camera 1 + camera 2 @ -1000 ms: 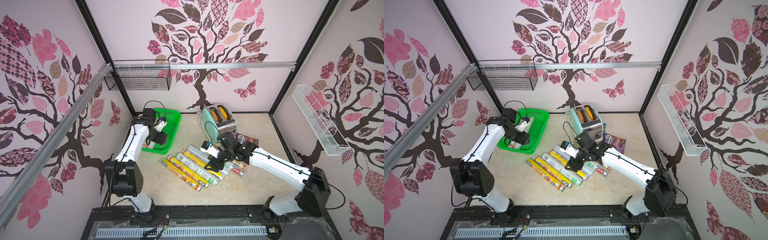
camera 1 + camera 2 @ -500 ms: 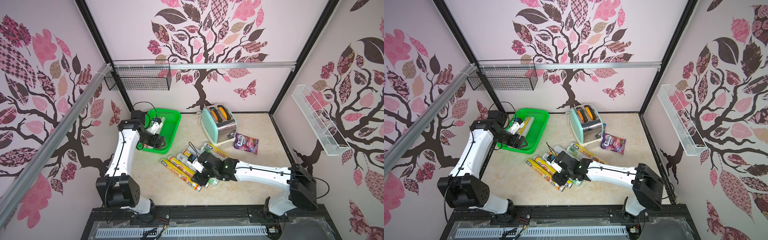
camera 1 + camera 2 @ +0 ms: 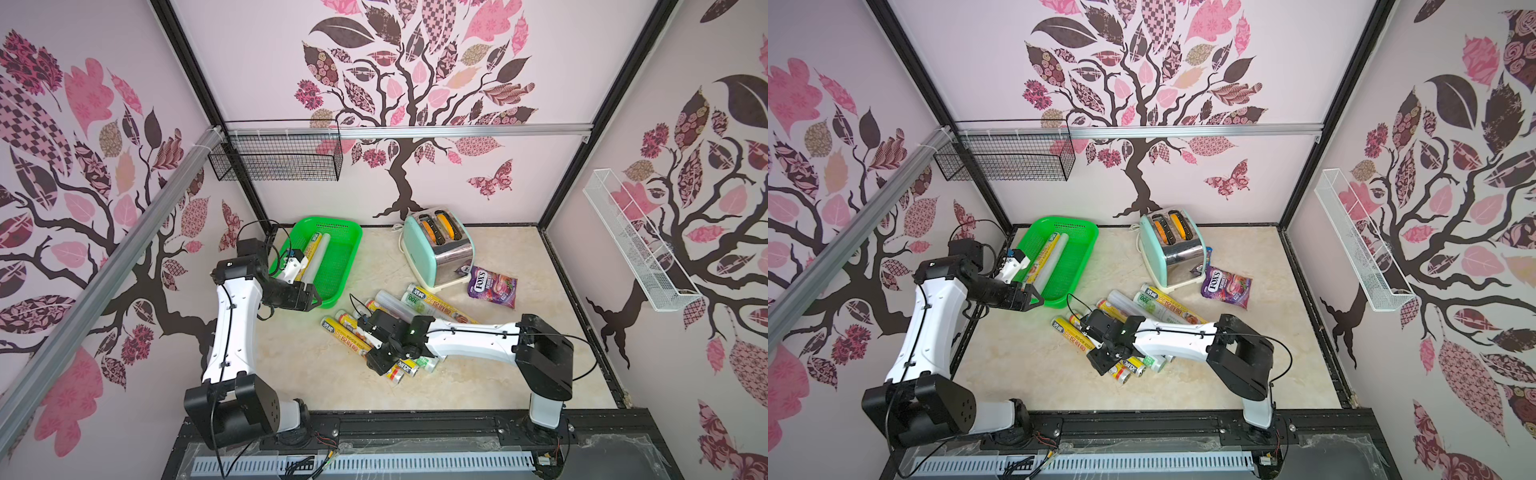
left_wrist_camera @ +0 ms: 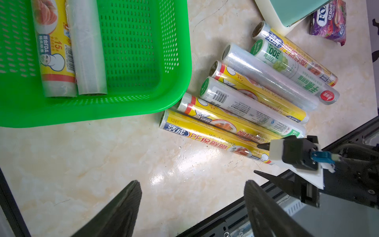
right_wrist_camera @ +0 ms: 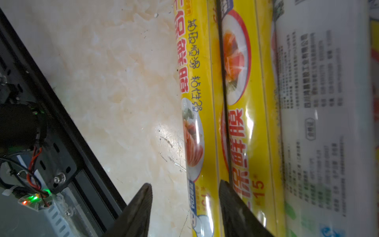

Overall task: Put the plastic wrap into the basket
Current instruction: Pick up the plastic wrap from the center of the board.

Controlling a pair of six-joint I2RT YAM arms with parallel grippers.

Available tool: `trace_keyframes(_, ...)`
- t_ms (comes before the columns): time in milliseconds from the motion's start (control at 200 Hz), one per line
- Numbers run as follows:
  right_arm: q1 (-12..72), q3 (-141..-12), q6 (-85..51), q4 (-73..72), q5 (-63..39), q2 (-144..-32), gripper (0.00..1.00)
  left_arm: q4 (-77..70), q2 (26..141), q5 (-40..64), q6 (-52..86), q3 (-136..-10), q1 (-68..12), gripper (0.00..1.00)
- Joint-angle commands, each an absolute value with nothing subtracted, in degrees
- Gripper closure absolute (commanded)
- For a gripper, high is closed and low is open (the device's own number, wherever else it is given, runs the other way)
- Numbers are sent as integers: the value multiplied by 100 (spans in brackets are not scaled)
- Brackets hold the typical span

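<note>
The green basket (image 3: pixel 347 232) (image 4: pixel 82 115) stands at the back left and holds a yellow roll (image 4: pixel 53 51) and a clear roll (image 4: pixel 86 51) of plastic wrap. Several more rolls (image 3: pixel 436 305) (image 3: pixel 1163 307) lie side by side mid-table. My left gripper (image 3: pixel 309 297) (image 4: pixel 191 184) hangs open and empty by the basket's front corner. My right gripper (image 3: pixel 380 359) (image 5: pixel 185 184) is low over the near end of the outermost yellow roll (image 5: pixel 192 102) (image 4: pixel 205 135). Its jaws straddle that roll: one finger sits in the seam beside it, the other stands clear of it over the table.
A mint toaster (image 3: pixel 438 249) stands behind the rolls, with a purple FOX'S candy bag (image 3: pixel 492 286) to its right. A black wire basket (image 3: pixel 278 160) and a white wire rack (image 3: pixel 636 241) hang on the walls. A black rail (image 3: pixel 415 419) runs along the front edge.
My right arm swung from the far side of the rolls to their near end, and its jaws narrowed around the outer yellow roll. My left gripper drew back from over the basket and opened wider.
</note>
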State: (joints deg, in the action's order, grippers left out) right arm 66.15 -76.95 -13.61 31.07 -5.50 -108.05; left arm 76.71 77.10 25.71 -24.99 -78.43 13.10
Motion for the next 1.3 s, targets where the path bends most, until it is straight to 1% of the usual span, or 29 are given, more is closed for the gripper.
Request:
trace_keyframes(0,6666,-7981,-1458,3544,-395,-11079,44,7486,7535,2660,-2563,-7585,1339,16)
trace_keyframes(110,6721,-8049,-1419,3577,-456,-11300,44,7271,7421,2698,-2475,-7245,1336,16)
trace_keyframes(210,6745,-8228,-1409,3669,-523,-11507,44,7308,7418,2619,-2475,-7209,1347,16)
trace_keyframes(400,6794,-8448,-1400,3699,-311,-11855,44,7140,7245,2636,-2346,-7117,1380,16)
trace_keyframes(505,6822,-8393,-1350,3539,-290,-11978,41,7080,7110,2663,-2269,-7075,1393,16)
trace_keyframes(580,6829,-8344,-1261,3504,-189,-12046,45,7140,7056,2628,-2204,-7137,1389,16)
trace_keyframes(650,6829,-8342,-1189,3617,-110,-12054,53,7236,7003,2659,-2193,-7195,1393,16)
trace_keyframes(695,6829,-8217,-1149,3523,-185,-11966,58,7214,6958,2711,-2159,-7182,1396,15)
trace_keyframes(760,6827,-7988,-1046,3303,-390,-11760,60,7164,6925,2729,-2057,-7216,1397,16)
trace_keyframes(965,6829,-7454,-968,2988,-880,-11086,60,7121,6689,2972,-1828,-7493,1397,16)
trace_keyframes(1105,6829,-6917,-1095,2707,-884,-10419,61,7373,6762,2977,-1839,-7906,1397,16)
trace_keyframes(1220,6829,-6465,-1189,2472,-944,-9859,61,7410,6761,3209,-1804,-8048,1399,16)
trace_keyframes(1296,6829,-6158,-1289,2229,-841,-9493,63,7384,6762,3210,-1661,-8135,1397,17)
